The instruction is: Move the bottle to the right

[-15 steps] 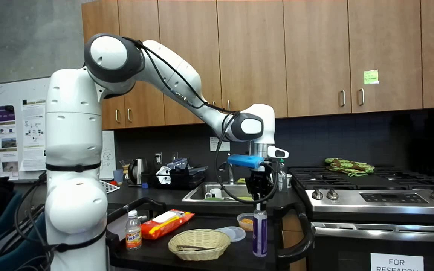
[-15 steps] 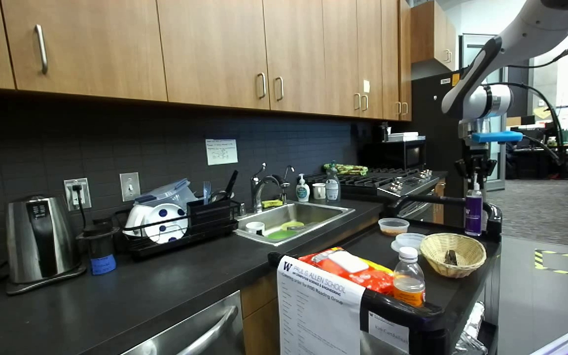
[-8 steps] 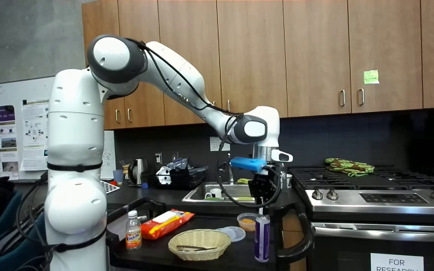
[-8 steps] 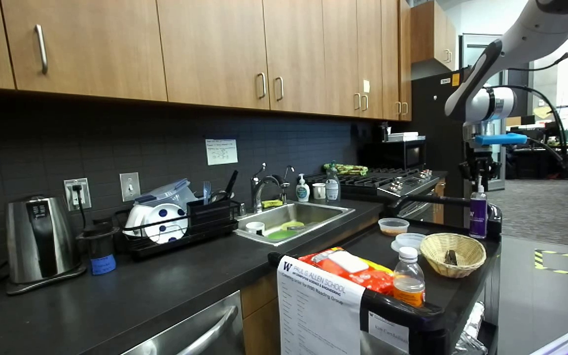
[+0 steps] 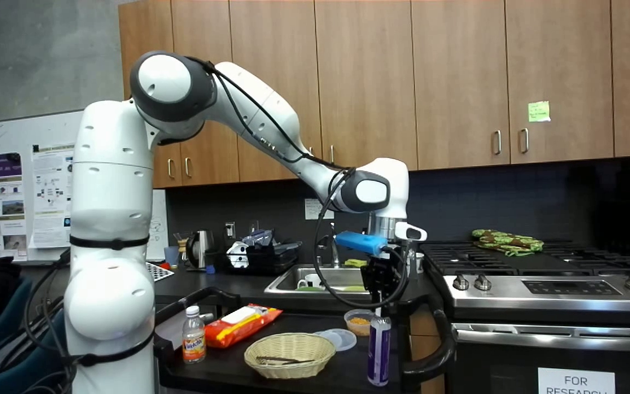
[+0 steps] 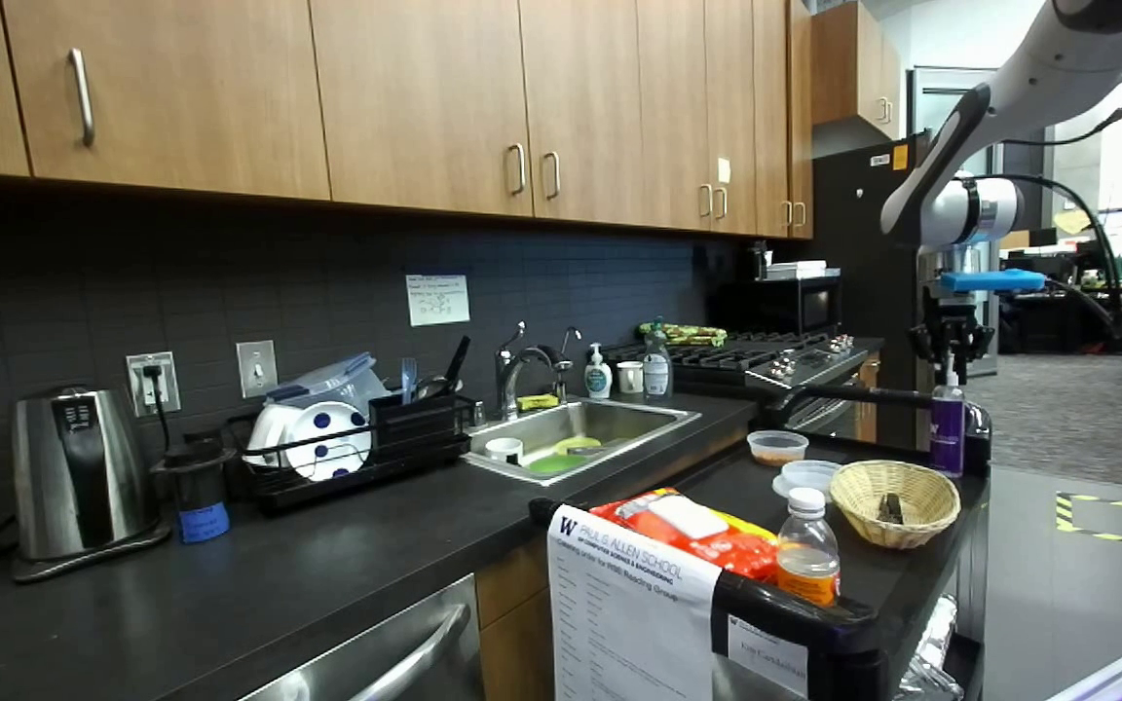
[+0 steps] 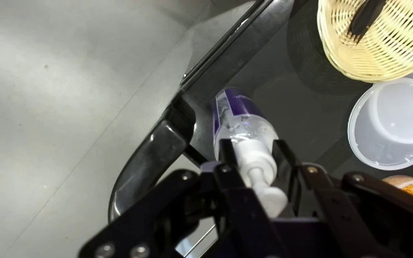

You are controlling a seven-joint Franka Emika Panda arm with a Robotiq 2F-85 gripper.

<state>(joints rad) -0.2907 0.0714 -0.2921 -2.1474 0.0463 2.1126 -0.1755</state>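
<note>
The bottle (image 5: 379, 353) is slim and upright, with a purple label, clear shoulders and a white pump top. It is at the right end of the black cart in an exterior view (image 6: 948, 433). My gripper (image 7: 253, 143) is shut on the bottle from above, with its two black fingers on either side of the white collar. The wrist view looks down on the bottle (image 7: 247, 127), its base beside the cart's rim corner. I cannot tell whether the base touches the cart top. The fingers (image 5: 379, 303) are partly hidden by a cable in an exterior view.
A wicker basket (image 5: 290, 355) with a dark utensil, plastic lids (image 5: 342, 340) and a small tub (image 5: 359, 322) are left of the bottle. The cart's raised black handle (image 5: 441, 355) is right of it. A juice bottle (image 5: 193, 336) and red packet (image 5: 241, 326) are farther left.
The gripper and bottle have come down together and shifted slightly to the right in both exterior views. Other objects have not moved.
</note>
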